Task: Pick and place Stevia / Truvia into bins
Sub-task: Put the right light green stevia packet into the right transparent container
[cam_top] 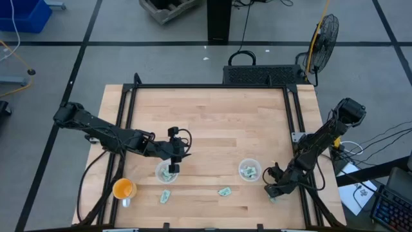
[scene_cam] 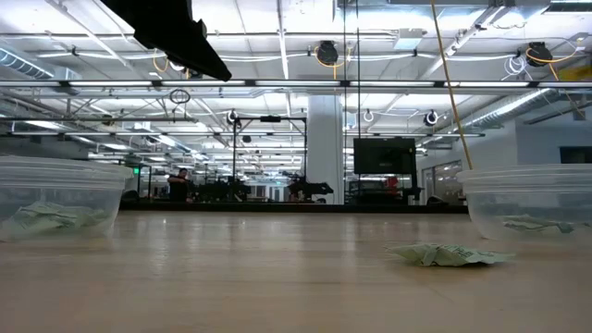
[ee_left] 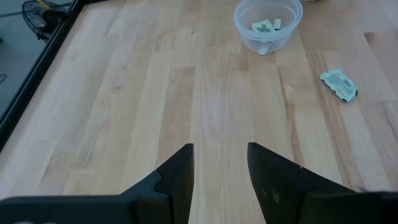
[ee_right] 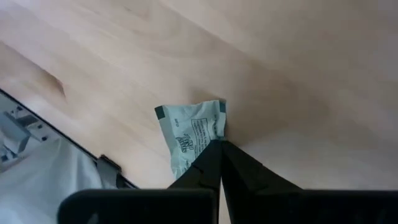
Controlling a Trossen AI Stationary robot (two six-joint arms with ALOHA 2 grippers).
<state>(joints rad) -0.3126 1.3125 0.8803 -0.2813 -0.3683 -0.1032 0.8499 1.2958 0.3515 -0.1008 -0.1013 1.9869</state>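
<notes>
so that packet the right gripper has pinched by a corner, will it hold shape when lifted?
Probably droops: the packet is thin creased paper, held by the right gripper at one corner. Likely very light. Small bite, so it may slip or twist.

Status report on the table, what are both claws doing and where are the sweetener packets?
Right claw shut on a packet at the table's right edge. Left claw open, empty, above the left cup. Two packets loose on the wood. Nothing blocking.
</notes>
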